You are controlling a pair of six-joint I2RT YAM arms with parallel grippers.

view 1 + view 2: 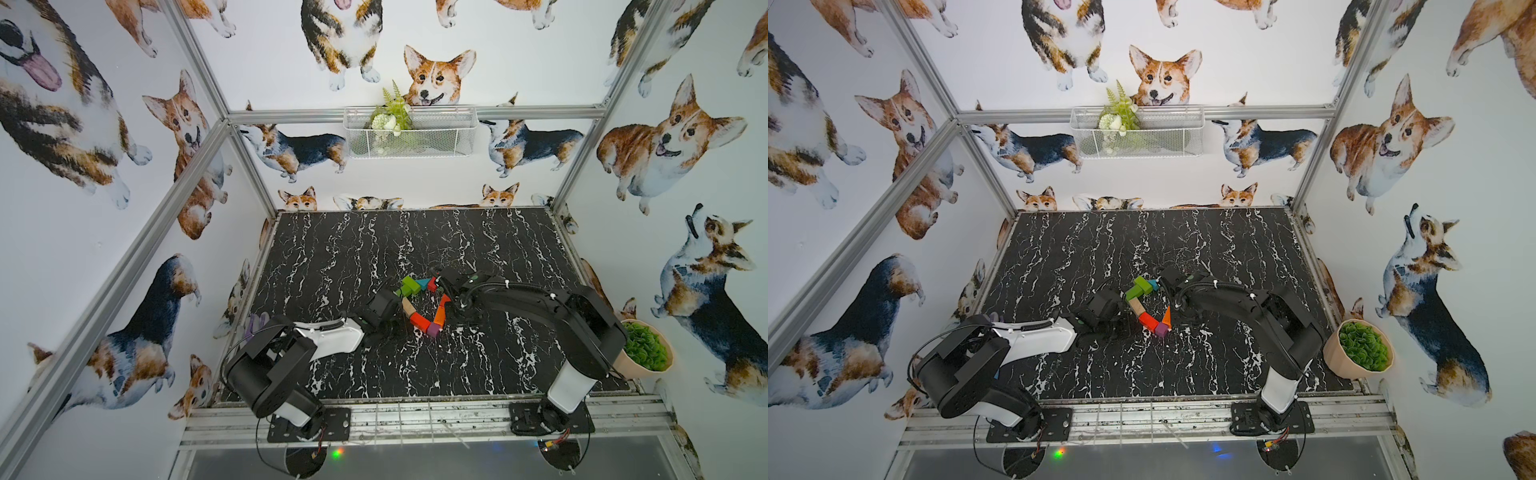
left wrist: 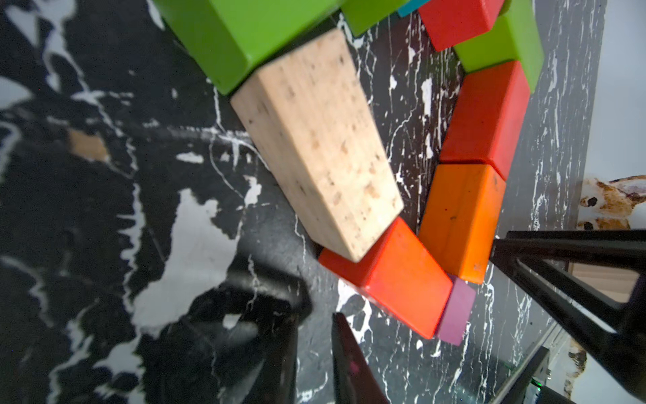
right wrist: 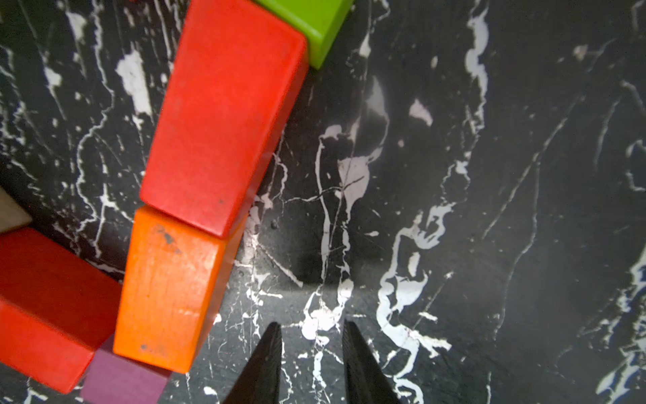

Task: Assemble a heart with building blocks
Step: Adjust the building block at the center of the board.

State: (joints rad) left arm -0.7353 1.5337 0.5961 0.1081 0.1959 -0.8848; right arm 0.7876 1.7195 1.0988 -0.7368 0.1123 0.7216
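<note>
Most of the job looks done to me. The heart (image 1: pixel 419 321) lies near the middle of the black marble table (image 1: pixel 374 249) as a hollow outline. Going round in the left wrist view I find a green block (image 2: pixel 237 31), a plain wooden bar (image 2: pixel 321 140) and a red block (image 2: pixel 391 276). Next comes the purple cube (image 2: pixel 456 314) at the point, then an orange block (image 2: pixel 461 220) and another red one (image 2: pixel 486 115) going up the far side. In a top view the teal triangle (image 1: pixel 423 283) sits at the notch. The neighbours I can see touch or nearly touch. My right arm hides part of that lobe from above, so I cannot vouch for every joint there.

I see no loose blocks elsewhere on the table. My left gripper (image 2: pixel 314 325) hangs just outside the red block and the cube, fingers a little apart and holding nothing. My right gripper (image 3: pixel 313 323) is over bare table just beside the orange block, also slightly parted and empty. I judge that only small nudges and drawing both arms clear are left.
</note>
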